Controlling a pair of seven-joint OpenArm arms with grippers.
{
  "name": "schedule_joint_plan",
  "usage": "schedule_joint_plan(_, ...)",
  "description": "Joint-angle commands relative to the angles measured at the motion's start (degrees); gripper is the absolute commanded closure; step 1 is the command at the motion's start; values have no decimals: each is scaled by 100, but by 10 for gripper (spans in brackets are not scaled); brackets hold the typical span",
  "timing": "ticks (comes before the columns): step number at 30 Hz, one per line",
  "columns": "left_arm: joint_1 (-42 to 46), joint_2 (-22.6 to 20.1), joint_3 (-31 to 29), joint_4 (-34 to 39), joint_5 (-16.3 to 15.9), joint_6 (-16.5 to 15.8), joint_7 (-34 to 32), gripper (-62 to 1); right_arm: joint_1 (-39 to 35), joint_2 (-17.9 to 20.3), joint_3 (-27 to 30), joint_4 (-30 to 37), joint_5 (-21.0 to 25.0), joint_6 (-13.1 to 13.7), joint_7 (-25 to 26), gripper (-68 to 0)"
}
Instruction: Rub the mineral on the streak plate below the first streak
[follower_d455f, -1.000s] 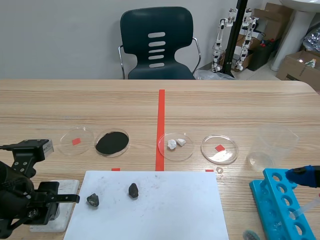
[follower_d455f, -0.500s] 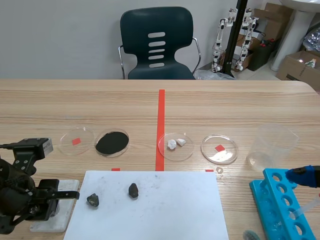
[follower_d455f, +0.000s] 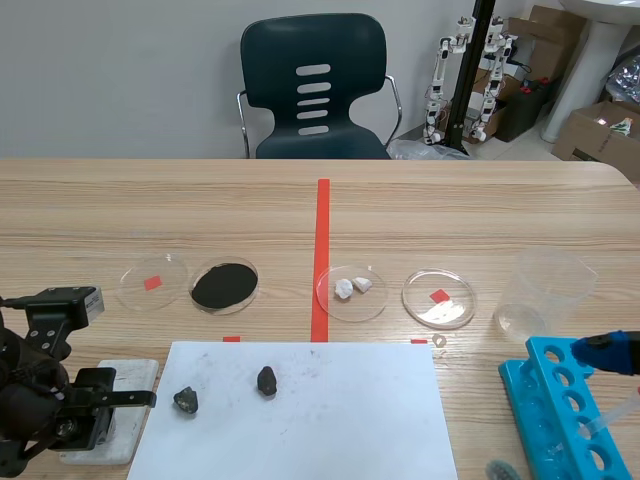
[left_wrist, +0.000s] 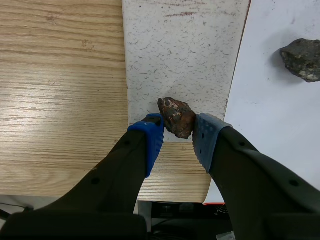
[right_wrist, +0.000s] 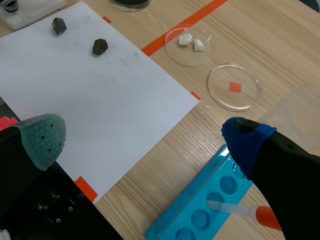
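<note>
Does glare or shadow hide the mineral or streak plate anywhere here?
Left wrist view: no glare, the mineral and streak plate are evenly lit and plainly readable. Scene view: a bright reflection sits on the rightmost petri dish, well away from the plate.

I count four petri dishes (follower_d455f: 135, 286), two dark rocks (follower_d455f: 266, 380), one reddish mineral (left_wrist: 176, 117), one paper sheet (follower_d455f: 330, 420), one streak plate (left_wrist: 185, 55), one beaker (follower_d455f: 545, 290), one blue rack (follower_d455f: 522, 385), one chair (follower_d455f: 270, 60).
</note>
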Motion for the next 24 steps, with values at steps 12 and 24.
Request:
schedule_joint_plan(12, -15, 13, -7, 9, -535, -289, -59, -113, -11, 0, -20, 79, 61, 15, 107, -679)
schedule_joint_plan(24, -2, 13, -7, 9, 503, 81, 35, -113, -11, 0, -20, 79, 61, 15, 107, -679)
